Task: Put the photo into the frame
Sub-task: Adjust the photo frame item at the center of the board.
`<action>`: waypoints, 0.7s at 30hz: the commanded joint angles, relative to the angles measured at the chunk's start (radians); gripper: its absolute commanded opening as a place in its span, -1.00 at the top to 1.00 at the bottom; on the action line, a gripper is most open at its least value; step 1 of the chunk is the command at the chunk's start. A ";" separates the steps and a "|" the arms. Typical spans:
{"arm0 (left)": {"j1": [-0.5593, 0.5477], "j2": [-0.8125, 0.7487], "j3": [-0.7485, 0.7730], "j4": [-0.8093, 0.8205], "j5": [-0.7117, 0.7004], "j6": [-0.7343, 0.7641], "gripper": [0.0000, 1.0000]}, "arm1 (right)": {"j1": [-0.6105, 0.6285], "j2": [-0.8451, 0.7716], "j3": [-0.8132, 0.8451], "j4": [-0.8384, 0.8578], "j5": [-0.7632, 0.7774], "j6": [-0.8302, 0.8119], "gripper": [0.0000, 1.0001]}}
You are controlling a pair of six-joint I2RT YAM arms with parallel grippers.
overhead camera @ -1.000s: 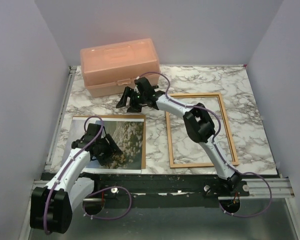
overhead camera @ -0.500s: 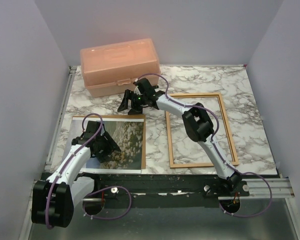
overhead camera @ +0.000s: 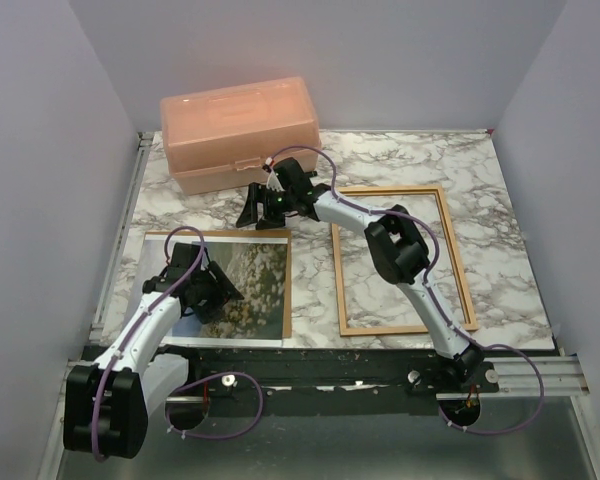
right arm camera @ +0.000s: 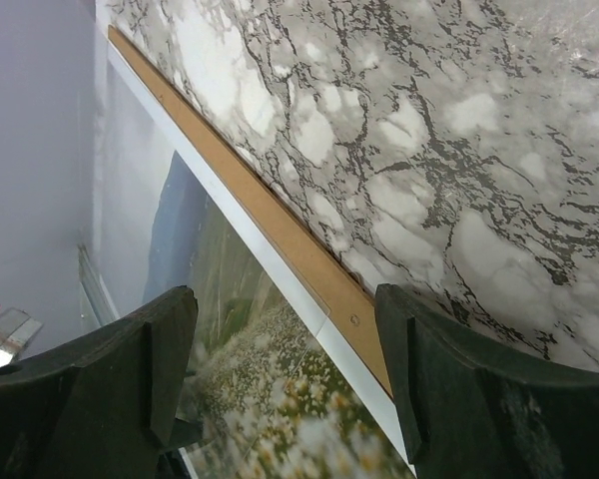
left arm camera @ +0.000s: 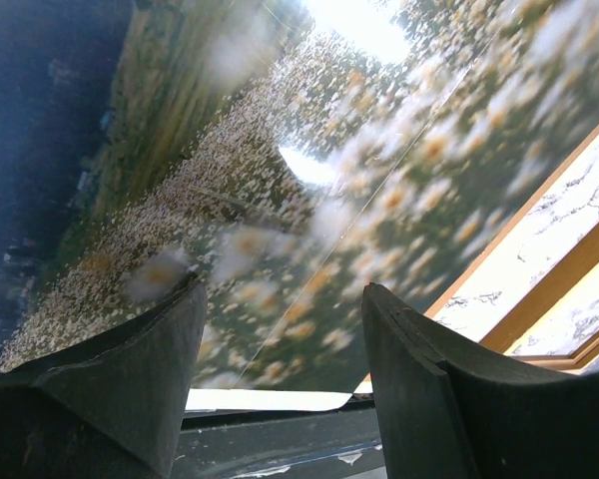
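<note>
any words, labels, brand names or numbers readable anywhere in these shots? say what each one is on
None: no word, number, brand or sign can be read in any view.
The photo: only meadow and sky, no caption.
The frame: bare wood, no marking.
The pink box: any moulded mark on its lid is too faint to read.
</note>
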State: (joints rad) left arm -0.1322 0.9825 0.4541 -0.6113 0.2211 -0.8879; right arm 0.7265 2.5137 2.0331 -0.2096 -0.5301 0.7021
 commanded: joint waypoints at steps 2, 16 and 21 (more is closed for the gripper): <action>0.005 -0.022 -0.054 0.007 -0.018 -0.002 -0.31 | 0.071 0.045 -0.086 -0.123 -0.100 -0.004 -0.57; 0.005 0.001 -0.048 0.022 -0.003 0.015 -0.31 | 0.073 -0.026 -0.171 -0.072 -0.099 0.037 -0.41; 0.003 0.014 -0.038 0.027 0.018 0.028 -0.31 | 0.071 -0.048 -0.227 -0.073 -0.070 0.034 -0.37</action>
State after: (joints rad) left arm -0.1322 0.9684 0.4397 -0.6044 0.2535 -0.8936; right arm 0.7467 2.4611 1.8935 -0.1123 -0.5888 0.7280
